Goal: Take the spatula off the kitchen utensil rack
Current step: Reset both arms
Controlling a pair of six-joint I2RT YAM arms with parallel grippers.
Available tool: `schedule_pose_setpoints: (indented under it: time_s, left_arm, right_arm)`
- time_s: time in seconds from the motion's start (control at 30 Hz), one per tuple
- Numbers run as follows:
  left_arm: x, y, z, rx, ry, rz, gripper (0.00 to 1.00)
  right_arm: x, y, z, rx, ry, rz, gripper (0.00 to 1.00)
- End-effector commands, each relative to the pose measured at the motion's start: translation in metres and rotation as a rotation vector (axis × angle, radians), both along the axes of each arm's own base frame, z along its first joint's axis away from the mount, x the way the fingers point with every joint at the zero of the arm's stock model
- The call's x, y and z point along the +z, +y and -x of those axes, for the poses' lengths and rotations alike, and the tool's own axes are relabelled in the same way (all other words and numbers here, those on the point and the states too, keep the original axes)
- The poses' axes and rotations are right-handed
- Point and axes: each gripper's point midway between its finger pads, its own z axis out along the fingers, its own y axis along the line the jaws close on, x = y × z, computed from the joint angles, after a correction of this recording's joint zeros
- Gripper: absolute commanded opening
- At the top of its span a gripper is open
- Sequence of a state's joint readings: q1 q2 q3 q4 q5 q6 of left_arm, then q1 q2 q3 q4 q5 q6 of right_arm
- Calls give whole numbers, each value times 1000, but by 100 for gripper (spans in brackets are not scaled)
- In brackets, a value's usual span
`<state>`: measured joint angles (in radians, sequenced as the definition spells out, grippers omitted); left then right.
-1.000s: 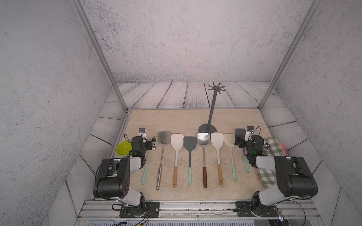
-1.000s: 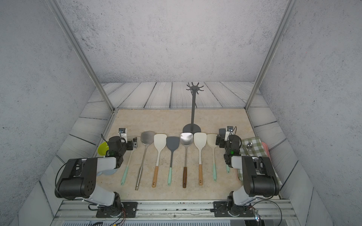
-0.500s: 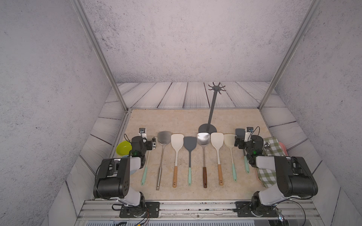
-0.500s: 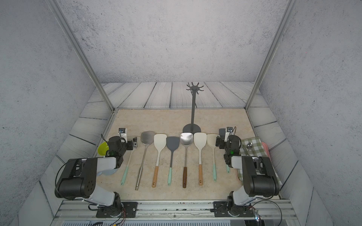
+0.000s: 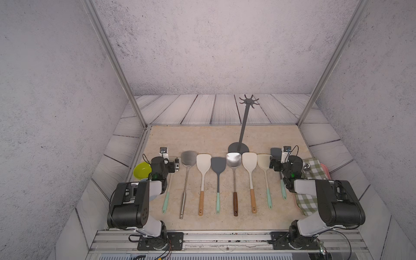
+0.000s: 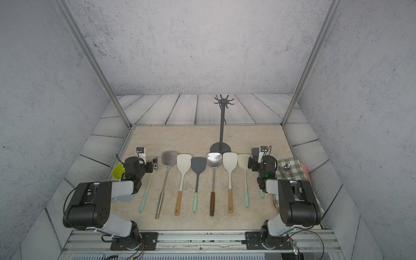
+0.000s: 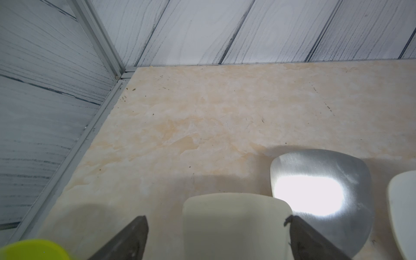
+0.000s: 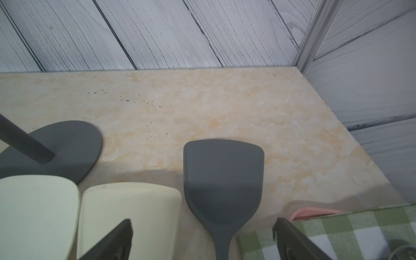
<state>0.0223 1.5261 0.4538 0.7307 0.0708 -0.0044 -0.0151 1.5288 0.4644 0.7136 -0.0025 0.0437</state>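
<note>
The kitchen utensil rack stands at the back middle of the table, and nothing hangs on its crown of hooks. Several spatulas lie in a row in front of it, heads toward the rack. My left gripper hovers open over the cream spatula head at the row's left end. My right gripper is open above the dark grey spatula at the right end. The rack's round base shows in the right wrist view.
A yellow-green bowl sits beside the left arm. A green checked cloth lies over a pink tray by the right arm. A steel spatula head lies next to the cream one. Wood-panel walls enclose the table.
</note>
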Motion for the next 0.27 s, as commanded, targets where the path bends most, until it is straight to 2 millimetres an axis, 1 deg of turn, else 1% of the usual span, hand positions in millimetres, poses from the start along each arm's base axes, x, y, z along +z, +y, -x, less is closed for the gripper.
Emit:
schedule_pose_setpoints:
  time_s: [0.0, 0.23]
  left_arm:
    - [8, 5, -6, 18, -27, -1, 99]
    - [8, 5, -6, 17, -24, -1, 99]
  right_arm:
    - [-3, 4, 0, 18, 11, 3, 99]
    - [-2, 4, 1, 16, 7, 2, 99]
